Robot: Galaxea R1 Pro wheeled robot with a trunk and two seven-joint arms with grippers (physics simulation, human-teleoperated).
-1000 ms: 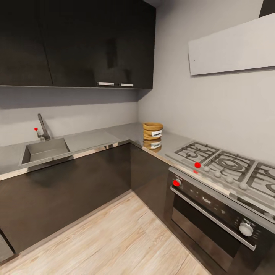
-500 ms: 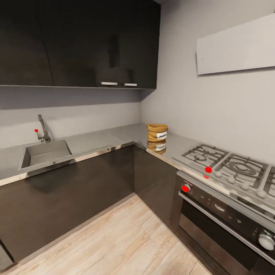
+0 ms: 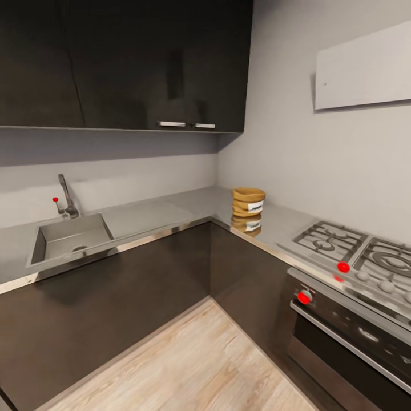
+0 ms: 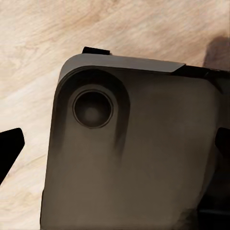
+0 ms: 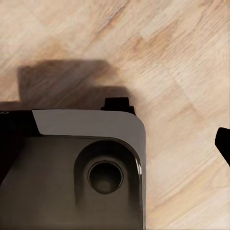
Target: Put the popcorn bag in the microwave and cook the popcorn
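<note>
the popcorn bag [image 3: 248, 201] stands upright on the countertop [image 3: 171, 208], in the far corner where the slab turns, near the right wall and well left of the gas hob [image 3: 354, 251]. its reflection shows in the glossy surface just in front of it. a sink [image 3: 71, 237] with a tap [image 3: 67, 197] sits in the countertop at the left, well apart from the bag. dark wall cabinets [image 3: 125, 63] hang above, and an oven [image 3: 354, 337] sits under the hob at the right. both wrist views look down on the robot's dark base [image 4: 134, 158] over the wooden floor [image 5: 182, 52]. black fingertips [image 4: 9, 151] show at the picture edges, spread wide with nothing between them; at the right wrist one fingertip [image 5: 224, 141] shows, so i cannot tell how its jaws stand.
</note>
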